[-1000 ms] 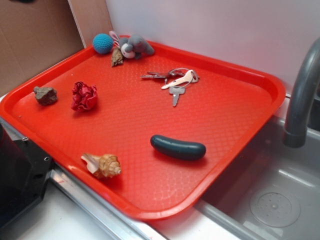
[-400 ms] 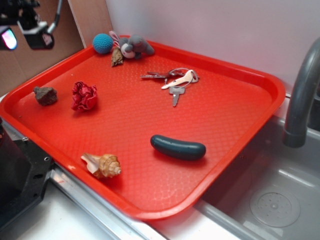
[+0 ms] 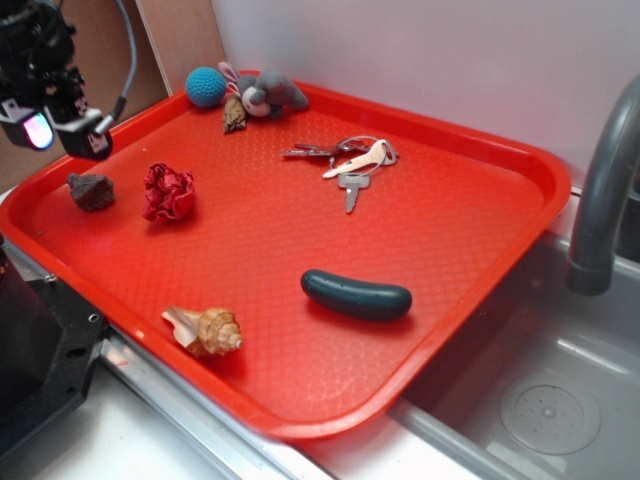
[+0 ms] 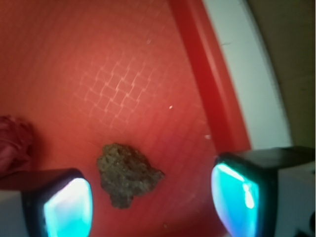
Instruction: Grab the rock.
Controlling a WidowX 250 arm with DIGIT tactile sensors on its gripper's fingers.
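Rock (image 4: 127, 174) rough, matt; tray (image 3: 520, 175) glossy textured plastic; keys (image 3: 345, 160) metal

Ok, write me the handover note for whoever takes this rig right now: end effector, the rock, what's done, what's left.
End effector: open, empty, hovering above the tray's left corner; in the wrist view its fingers sit on either side of the rock, not touching it.
Rock: lying on the tray near the left rim, just left of the red crumpled paper wad, apart from it.
Done: approach and rough alignment over the rock.
Left: lower, close on the rock, lift. Probably keep clear of the paper wad.
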